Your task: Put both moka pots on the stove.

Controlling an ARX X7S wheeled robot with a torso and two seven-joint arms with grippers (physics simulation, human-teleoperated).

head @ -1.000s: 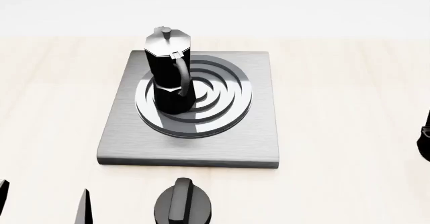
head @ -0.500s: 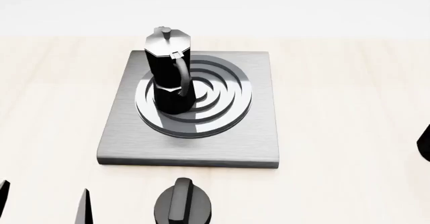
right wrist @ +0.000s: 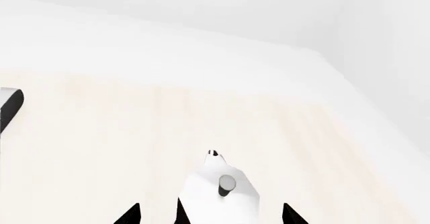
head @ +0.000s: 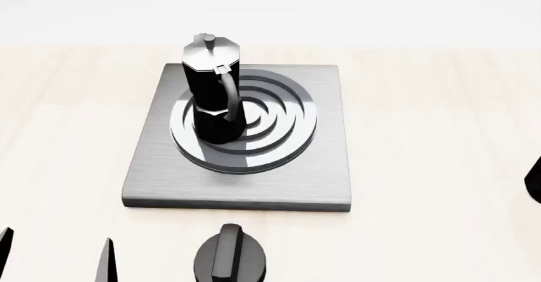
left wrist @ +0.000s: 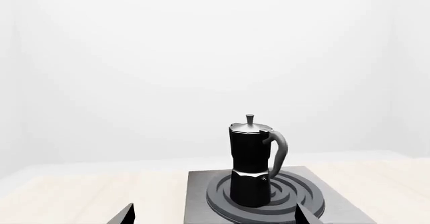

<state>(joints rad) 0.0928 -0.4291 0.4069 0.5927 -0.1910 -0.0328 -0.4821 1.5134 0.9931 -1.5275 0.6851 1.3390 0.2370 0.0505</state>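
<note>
Worrying about closing the wide-open right tool (right wrist: 208, 215) off-centre on the glossy black faceted moka pot (right wrist: 225, 189) under it, off the brushed-grey square stove (head: 325, 168), tipping it or later bumping its upright twin (head: 211, 85) there.

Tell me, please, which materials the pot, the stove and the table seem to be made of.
Moka pot: probably glossy black-coated metal, given its sharp facets and reflections; silvery lid.
Stove: apparently brushed grey metal, with fine streaks and a matte sheen.
Table: looks like pale wood with faint grain.
</note>
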